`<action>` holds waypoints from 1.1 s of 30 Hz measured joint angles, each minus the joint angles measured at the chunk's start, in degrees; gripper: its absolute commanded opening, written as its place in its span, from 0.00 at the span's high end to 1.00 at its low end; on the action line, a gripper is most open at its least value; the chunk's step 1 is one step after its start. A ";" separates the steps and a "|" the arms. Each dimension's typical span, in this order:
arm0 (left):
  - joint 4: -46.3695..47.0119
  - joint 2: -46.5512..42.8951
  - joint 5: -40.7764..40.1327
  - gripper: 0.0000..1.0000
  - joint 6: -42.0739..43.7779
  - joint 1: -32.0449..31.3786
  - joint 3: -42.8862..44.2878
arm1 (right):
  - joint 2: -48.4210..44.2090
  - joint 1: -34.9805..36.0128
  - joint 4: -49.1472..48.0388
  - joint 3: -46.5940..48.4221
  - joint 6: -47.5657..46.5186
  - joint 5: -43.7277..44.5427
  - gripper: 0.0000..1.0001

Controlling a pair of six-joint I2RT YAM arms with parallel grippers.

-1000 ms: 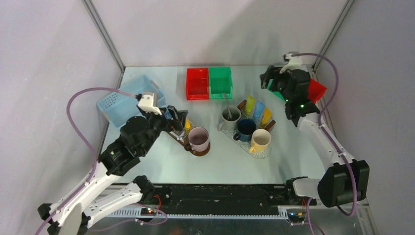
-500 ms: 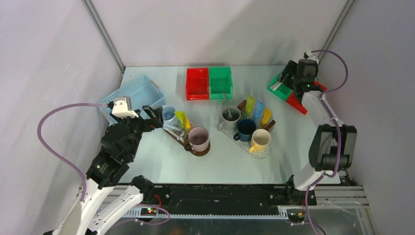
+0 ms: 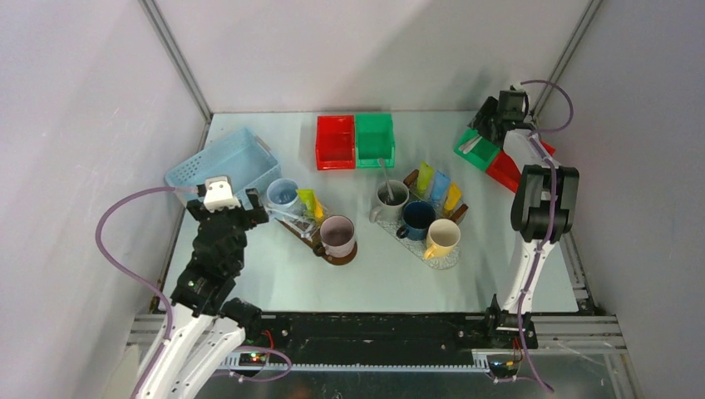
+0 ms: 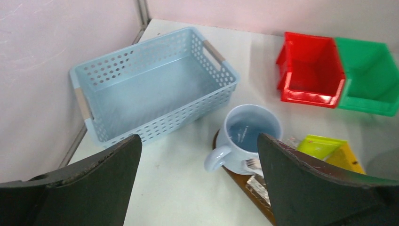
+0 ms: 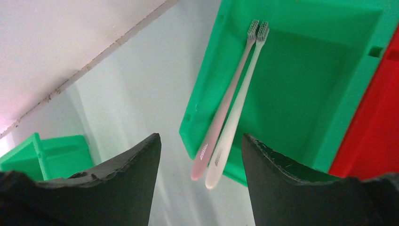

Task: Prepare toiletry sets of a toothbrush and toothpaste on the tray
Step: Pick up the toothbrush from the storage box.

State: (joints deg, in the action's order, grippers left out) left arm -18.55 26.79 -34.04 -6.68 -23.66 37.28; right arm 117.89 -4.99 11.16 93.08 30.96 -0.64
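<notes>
Two slim pale plastic toothbrushes (image 5: 236,106) touch in the green plastic bin (image 5: 310,80), heads at 12 o'clock; judged light, stiff, slick, so pinch mid-handle; right tool (image 5: 201,141) stands apart, empty.

Pale pink toothbrush (image 5: 221,117), white toothbrush (image 5: 237,110), grey bristles. Green bin (image 5: 301,70). Lime tube (image 4: 320,145), yellow tube (image 4: 347,157). Pale blue mug (image 4: 251,134). Light blue basket (image 4: 188,110), hole-dotted walls. Red bin (image 4: 310,66). Whitish surface (image 4: 174,155).
</notes>
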 measured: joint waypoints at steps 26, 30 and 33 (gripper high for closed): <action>10.34 -0.33 -1.53 0.01 3.72 5.11 -7.54 | 9.20 -0.87 6.25 5.42 9.14 3.93 0.74; 10.36 -0.50 -1.33 0.01 3.72 5.14 -7.54 | 10.47 -1.20 7.13 6.93 10.25 3.15 0.73; 10.38 -0.70 -1.33 0.01 3.72 5.22 -7.54 | 11.39 -1.40 7.50 8.09 11.08 2.29 0.73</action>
State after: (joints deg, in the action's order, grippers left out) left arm -8.16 26.09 -35.38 -2.96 -18.44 29.74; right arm 129.27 -6.39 18.65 101.16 42.04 1.65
